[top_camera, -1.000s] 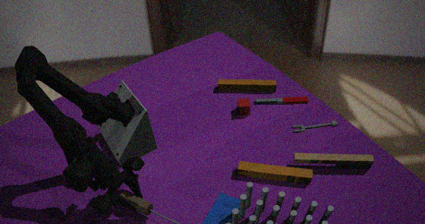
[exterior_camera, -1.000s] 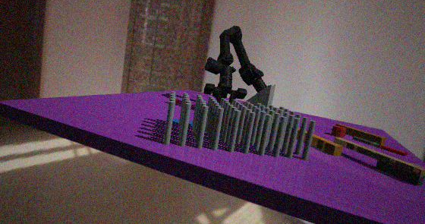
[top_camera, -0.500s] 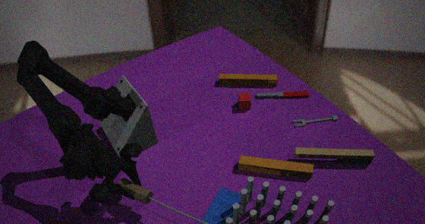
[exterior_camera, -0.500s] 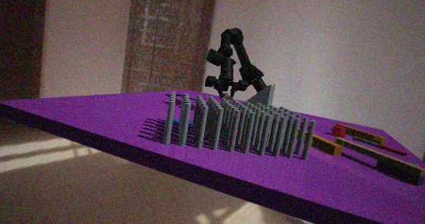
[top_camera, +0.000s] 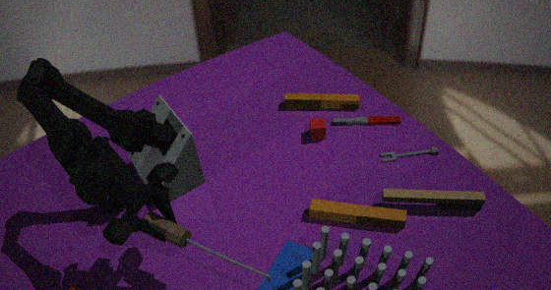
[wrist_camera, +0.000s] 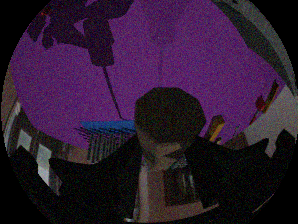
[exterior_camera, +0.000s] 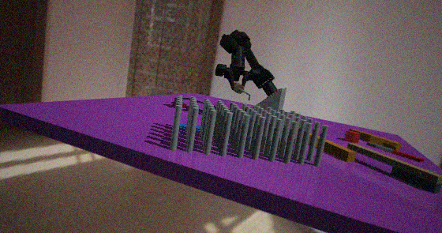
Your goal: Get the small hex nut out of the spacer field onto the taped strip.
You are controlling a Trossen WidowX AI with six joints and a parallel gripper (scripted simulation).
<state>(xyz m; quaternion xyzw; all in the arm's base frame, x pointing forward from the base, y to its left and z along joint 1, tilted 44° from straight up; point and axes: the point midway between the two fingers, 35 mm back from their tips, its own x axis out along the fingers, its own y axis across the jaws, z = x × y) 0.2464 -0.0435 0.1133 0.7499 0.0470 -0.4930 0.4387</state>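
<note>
Above the purple bench (top_camera: 246,142) (exterior_camera: 99,118) (wrist_camera: 200,60), the tool (top_camera: 148,220) (exterior_camera: 238,84) stands partway open, clamped on the wooden handle (top_camera: 169,231) (exterior_camera: 238,88) (wrist_camera: 170,117) of a thin hooked rod (top_camera: 228,259) (exterior_camera: 246,92). In front of it rise the metal spacers (top_camera: 336,261) (exterior_camera: 245,135) (wrist_camera: 107,145); I can't make out the nut.

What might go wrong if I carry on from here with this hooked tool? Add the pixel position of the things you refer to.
The gripper (top_camera: 156,215) (exterior_camera: 239,82) holds the tool by its wooden handle (top_camera: 169,231) (exterior_camera: 238,87), and the long thin shaft (top_camera: 228,258) might swing into the standing spacers (top_camera: 336,261) (exterior_camera: 245,135) and topple one.
The spacers stand in close rows, so the hooked tip (exterior_camera: 249,97) could snag one on the way in or out.
</note>
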